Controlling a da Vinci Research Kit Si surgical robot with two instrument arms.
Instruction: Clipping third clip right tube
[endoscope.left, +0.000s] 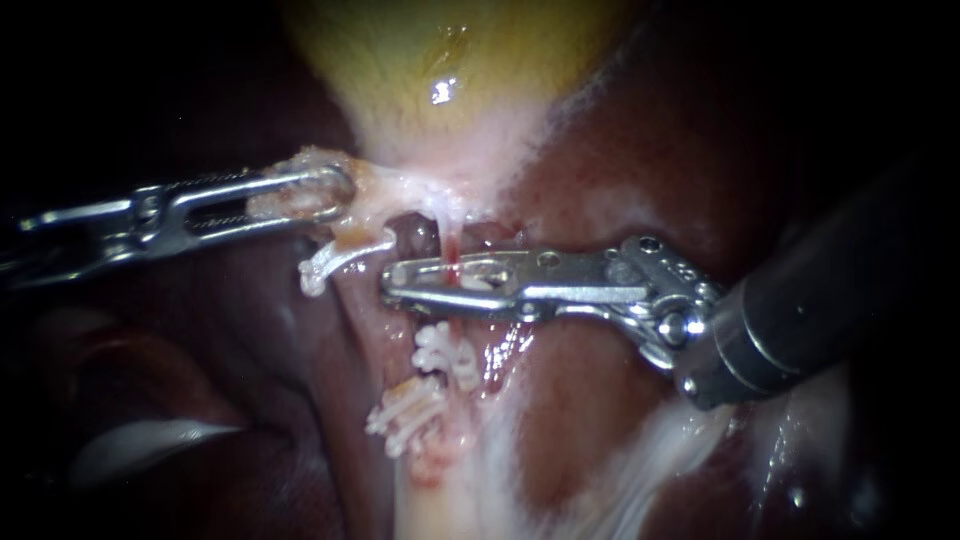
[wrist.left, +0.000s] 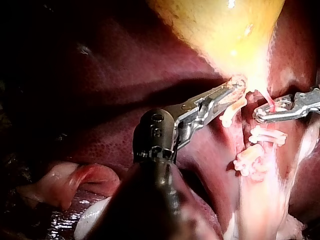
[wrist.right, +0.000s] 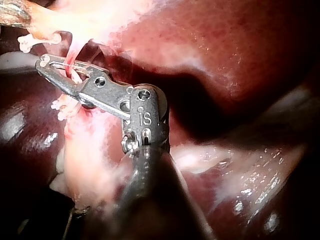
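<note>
Right tube (endoscope.left: 452, 250), a thin pink strand, runs down from the gallbladder's neck across the dark, glossy liver (endoscope.left: 600, 420); gallbladder (endoscope.left: 450, 60) is yellow, wet and tapering; right instrument's tool (endoscope.left: 392, 285), slotted steel, is closed on that tube; left instrument's tool (endoscope.left: 340, 193) grips pale neck tissue (endoscope.left: 375, 190); two ribbed white clips (endoscope.left: 440, 355) sit lower on it.

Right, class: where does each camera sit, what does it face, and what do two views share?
Endoscope: close in, facing the gallbladder; left instrument enters left, right instrument right.
Left wrist: on the left arm, looking down its shaft; jaws shut on pale tissue.
Right wrist: on the right arm, looking down its shaft; jaws shut on the right tube.
Shared: both wrist views show the white clips.
</note>
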